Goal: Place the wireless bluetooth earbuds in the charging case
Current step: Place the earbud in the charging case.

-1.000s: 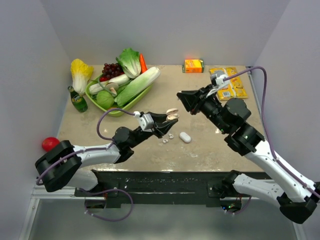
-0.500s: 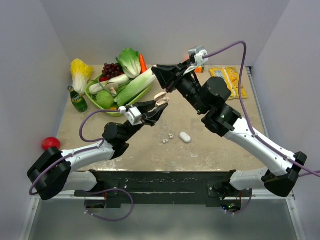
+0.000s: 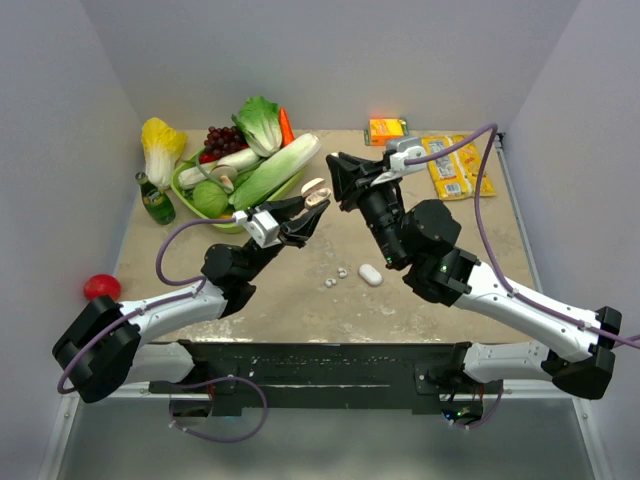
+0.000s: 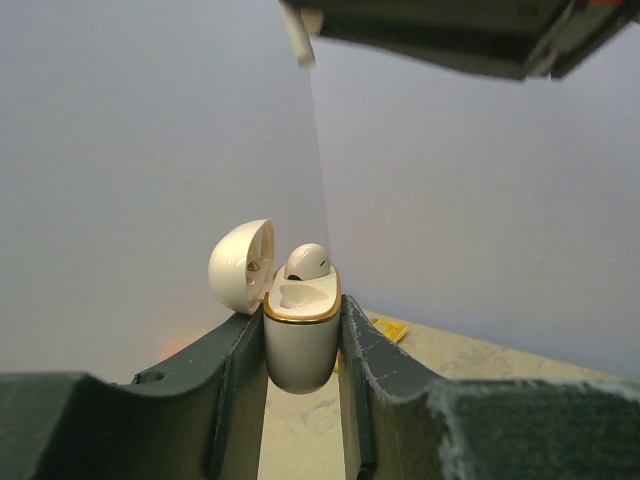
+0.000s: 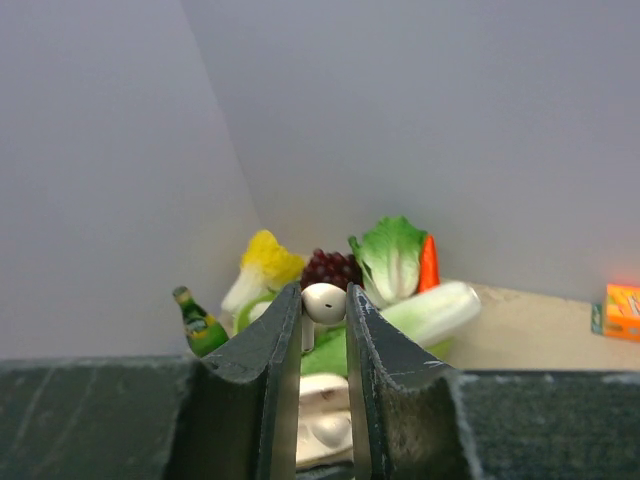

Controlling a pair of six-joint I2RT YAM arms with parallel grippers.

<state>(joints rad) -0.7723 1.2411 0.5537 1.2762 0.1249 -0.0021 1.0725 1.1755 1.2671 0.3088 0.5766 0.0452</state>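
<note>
Top view: left gripper (image 3: 308, 203) up above tabletop (image 3: 300, 305), clamped on charging case (image 3: 317, 189), lid open. Right gripper (image 3: 338, 172) just beside, pointing at it.

Left wrist: jaws pinch case body below rim. One earbud (image 4: 307, 262) sits in well.

Right wrist: narrow jaws pinch second earbud (image 5: 323, 300) by head.

Judgement: both light, rigid, glossy, slip-prone. Grip earbud by head, stem free.

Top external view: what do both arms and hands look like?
The left arm and right arm are white links with black joints. The left hand and right hand are black with dark grey-green fingers. A purple cable loops to each wrist.
</note>
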